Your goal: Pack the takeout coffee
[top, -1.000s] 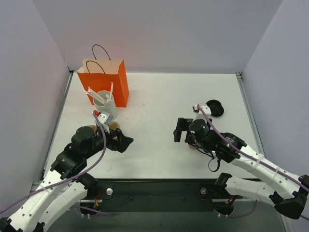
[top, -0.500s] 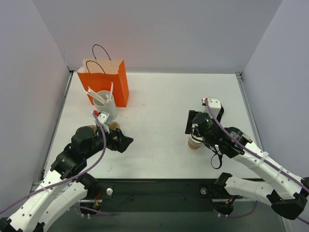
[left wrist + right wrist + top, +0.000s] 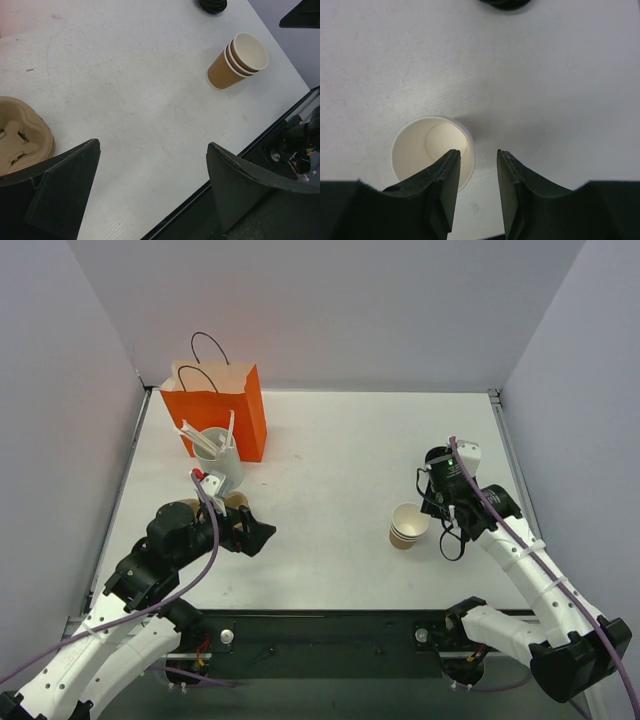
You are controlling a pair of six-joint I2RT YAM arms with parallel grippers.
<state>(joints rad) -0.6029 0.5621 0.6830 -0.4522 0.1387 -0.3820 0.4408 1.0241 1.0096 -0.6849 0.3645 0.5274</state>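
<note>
Nearest us, the left claw (image 3: pixel 152 145) is held well above the table (image 3: pixel 125 90), its jaws spread wide with nothing between them. Beside one of its fingers a tan carrier (image 3: pixel 20 137) is lying flat on the table. Further out on the right, lidless tan cups (image 3: pixel 408 525), nested together, are standing on their own. Just beyond them the right claw (image 3: pixel 477 155) is pointing down at the table, its fingers close together with a narrow gap. We are seeing bare table and the top cup's rim in that gap, but it is gripping nothing. A stack of black lids is sitting just past those fingers, on the right side of the table. Far left, a white stirrer cup (image 3: pixel 228 462) is standing just in front of the orange bag (image 3: pixel 230 410), which is standing upright near the back wall.
</note>
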